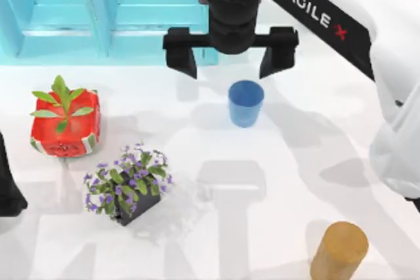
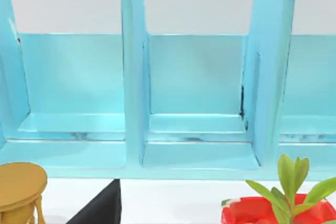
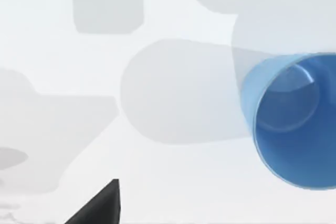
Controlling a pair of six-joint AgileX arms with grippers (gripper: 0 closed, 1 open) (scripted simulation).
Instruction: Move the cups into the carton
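One blue cup (image 1: pixel 246 103) upright, right gripper (image 1: pixel 230 62) wide above it — arm lettered "AGILE X".

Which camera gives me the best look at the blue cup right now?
The top view: the whole blue cup stands upright on the white table, just below the open right gripper. The right wrist view shows its open mouth, cut off at the picture's edge. The left wrist view faces the carton instead.
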